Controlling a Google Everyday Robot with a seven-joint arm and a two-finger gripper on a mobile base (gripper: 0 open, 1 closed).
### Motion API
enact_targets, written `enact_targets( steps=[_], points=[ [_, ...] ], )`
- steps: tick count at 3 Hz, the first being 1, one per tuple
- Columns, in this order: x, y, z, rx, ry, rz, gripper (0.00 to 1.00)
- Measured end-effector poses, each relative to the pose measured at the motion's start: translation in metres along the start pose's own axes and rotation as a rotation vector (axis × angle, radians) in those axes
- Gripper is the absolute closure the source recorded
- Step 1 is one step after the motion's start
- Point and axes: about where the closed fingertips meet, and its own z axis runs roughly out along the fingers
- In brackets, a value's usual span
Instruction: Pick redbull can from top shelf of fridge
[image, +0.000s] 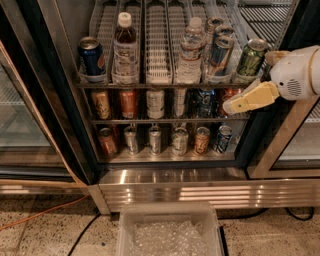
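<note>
Speckled floor (45, 235) is running under the fridge (170, 186). On the top shelf (157, 55), right of the water bottle (191, 50), the redbull can (220, 54) is sitting at its lane front, green can (251, 57) beside it. The claw (239, 102) is hovering below-right of it, not touching; it's wide open. I'd be lifting, centring on that lane, going in straight to avoid clipping neighbours.

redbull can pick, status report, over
Gripper at right, just below the top shelf, apart from the can. Redbull can at the shelf's front. Green can and water bottle flank it closely.
</note>
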Motion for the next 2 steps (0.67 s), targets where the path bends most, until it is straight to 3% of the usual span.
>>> enact_targets(
  steps=[1, 2],
  points=[
    [-0.0002, 0.0006, 0.0008, -0.002, 0.000, 0.001, 0.16],
    [0.0042, 0.0013, 0.0091, 0.003, -0.008, 0.018, 0.07]
  ],
)
